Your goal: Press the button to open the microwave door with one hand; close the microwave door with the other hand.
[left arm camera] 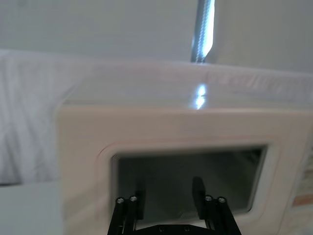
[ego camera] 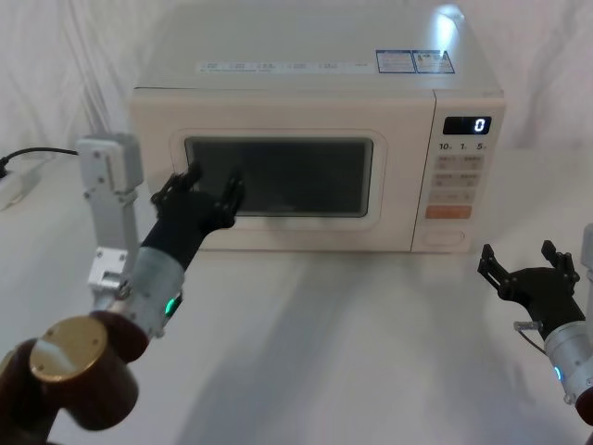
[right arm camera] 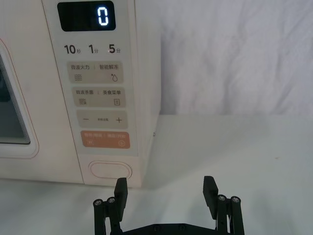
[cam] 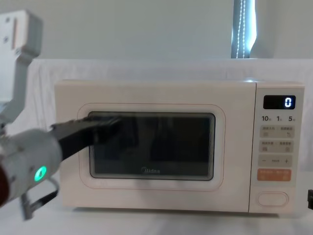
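While shut, microwave door (ego camera: 278, 181) is clear of left gripper (ego camera: 206, 192).

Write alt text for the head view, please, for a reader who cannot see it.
A cream microwave stands on a white table, its door shut. The left claw, open, is in front of the door's window; the right claw, open, hovers low, in front of the button.

Black finger grippers (ego camera: 206, 187), silver wrists, green-lit rings, maroon joints
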`<state>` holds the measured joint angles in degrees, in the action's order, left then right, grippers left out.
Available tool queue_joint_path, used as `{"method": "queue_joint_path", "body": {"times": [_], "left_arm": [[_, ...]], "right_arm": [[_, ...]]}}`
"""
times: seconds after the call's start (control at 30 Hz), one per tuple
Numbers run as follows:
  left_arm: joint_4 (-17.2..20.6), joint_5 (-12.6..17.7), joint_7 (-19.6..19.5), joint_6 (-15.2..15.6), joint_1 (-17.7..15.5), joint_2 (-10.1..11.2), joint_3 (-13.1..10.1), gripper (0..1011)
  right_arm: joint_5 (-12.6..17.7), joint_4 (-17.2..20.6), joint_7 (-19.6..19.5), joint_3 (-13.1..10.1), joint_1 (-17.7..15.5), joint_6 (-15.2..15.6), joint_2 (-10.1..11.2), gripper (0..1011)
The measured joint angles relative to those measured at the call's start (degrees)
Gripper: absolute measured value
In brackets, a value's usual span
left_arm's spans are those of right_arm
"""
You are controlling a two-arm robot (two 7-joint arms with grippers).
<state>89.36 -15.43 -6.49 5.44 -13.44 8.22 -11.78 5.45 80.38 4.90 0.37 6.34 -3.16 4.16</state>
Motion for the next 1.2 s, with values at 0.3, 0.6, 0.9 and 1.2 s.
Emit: {"method": "queue_joint_path", "body": {"times": [0.3,0.6,0.9,1.2], "left_arm": [[0.6,0.5,0.3,-0.9,4.7,1.3,3.5,877],[-1.1,0.5,0.3,-3.0,8.7,0.7,5.5,1001],[-2.7,0.0,0.0,-4.7,10.7,-0.5,6.7,1001],[-3.2,0.5,0.2,-5.7,11.3,-0.7,7.4,1001]], "right_arm": [[0.0,0.0,0.0,0.0,0.0,0.0,0.0,1002],[0.0,0.0,0.0,0.0,0.0,0.0,0.0,1002],[0.0,0.0,0.0,0.0,0.0,0.0,0.0,1002],[0.0,0.0,0.0,0.0,0.0,0.0,0.0,1002]]}}
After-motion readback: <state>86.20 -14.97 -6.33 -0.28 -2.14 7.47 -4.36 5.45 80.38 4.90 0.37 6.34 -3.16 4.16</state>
